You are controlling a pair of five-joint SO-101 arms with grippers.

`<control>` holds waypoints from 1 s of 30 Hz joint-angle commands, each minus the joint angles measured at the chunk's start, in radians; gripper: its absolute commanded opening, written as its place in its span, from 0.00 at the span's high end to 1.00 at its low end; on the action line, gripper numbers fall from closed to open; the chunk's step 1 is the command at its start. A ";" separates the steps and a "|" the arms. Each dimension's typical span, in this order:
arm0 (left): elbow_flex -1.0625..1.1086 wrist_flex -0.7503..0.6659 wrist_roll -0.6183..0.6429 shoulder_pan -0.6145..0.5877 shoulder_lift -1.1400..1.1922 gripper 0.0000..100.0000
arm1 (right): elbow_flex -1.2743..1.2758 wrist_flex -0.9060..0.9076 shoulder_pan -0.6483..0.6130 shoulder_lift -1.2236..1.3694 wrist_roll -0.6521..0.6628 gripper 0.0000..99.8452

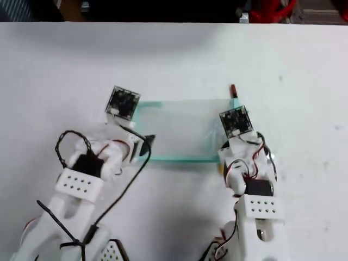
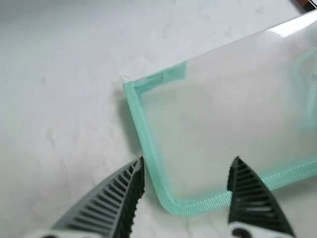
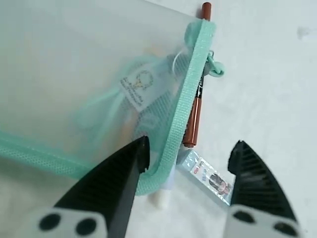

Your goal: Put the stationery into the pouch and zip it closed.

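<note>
My left tool (image 2: pixel 188 164) gapes empty astride the pouch (image 2: pixel 223 124) corner; right tool (image 3: pixel 192 144) wide, empty, at its mouth near the pen (image 3: pixel 194 106). Limp, slick film on the worktop (image 2: pixel 59 99). I'd pinch the woven edging (image 2: pixel 148 148).

Bright even light, sheen on pouch (image 2: pixel 233 124)

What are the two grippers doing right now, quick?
Left gripper: open, holding nothing, over a corner of the pouch.
Right gripper: open, holding nothing.

Robot lab: arms (image 1: pixel 81 182) at white table (image 1: pixel 174 51)
</note>
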 commanded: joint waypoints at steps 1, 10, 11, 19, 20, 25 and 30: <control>-0.026 -0.014 0.011 0.007 -0.027 0.81 | -0.023 -0.012 0.010 -0.007 0.008 0.85; -0.026 -0.015 0.006 0.007 -0.027 0.81 | -0.023 -0.018 0.012 -0.007 0.008 0.78; -0.026 -0.014 0.006 0.007 -0.027 0.78 | -0.023 -0.018 0.012 -0.007 0.008 0.76; -0.026 -0.009 0.005 0.013 -0.027 0.82 | -0.023 -0.013 0.010 -0.007 0.009 0.86; -0.026 -0.012 0.005 0.010 -0.027 0.89 | -0.023 -0.015 0.010 -0.007 0.009 0.92; -0.026 -0.015 0.012 0.007 -0.027 0.86 | -0.023 -0.018 0.012 -0.007 0.009 0.86; -0.025 -0.009 0.011 0.021 -0.025 0.72 | -0.023 -0.016 0.005 -0.002 0.008 0.66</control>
